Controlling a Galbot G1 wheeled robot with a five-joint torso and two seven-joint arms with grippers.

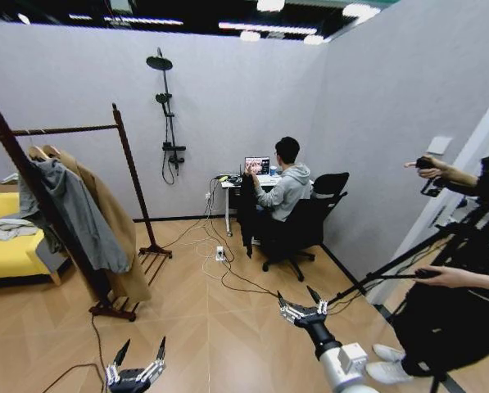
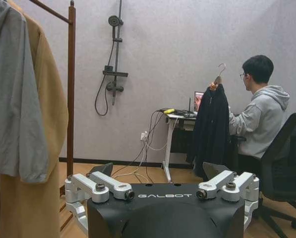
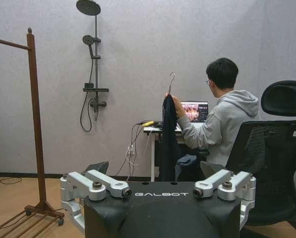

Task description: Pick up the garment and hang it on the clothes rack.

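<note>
Head view: The task has not begun. The garment [image 1: 246, 209] hangs across the room, held up by the hanger hook in the hand of a seated person [image 1: 287, 190] at a small tabletop [image 1: 242, 182]. The clothes rack [image 1: 72, 205] stands at the left, well apart from the garment, and already carries a grey sweatshirt [image 1: 74, 214] and a tan coat [image 1: 113, 225]. The left hand [image 1: 136, 360] and right hand [image 1: 301, 304] sit low in front, both open and empty. Everything is left to do: approach, grasp, carry, hang. Cables [image 1: 219, 266] cross the floor between robot and garment. A tripod [image 1: 441, 246] and a standing person crowd the right side.

Left wrist view: The left hand [image 2: 162, 191] has its fingers spread, holding nothing. The garment [image 2: 212, 131] hangs upright with its metal hook [image 2: 221, 69] exposed above the person's fingers. The sweatshirt [image 2: 14, 94] and coat cover the rail's near end.

Right wrist view: The right hand [image 3: 160, 188] is likewise open. The garment [image 3: 169, 139] hangs just beside the tabletop and an office chair [image 3: 279, 148]. A shower stand [image 3: 92, 69] is on the wall behind.
</note>
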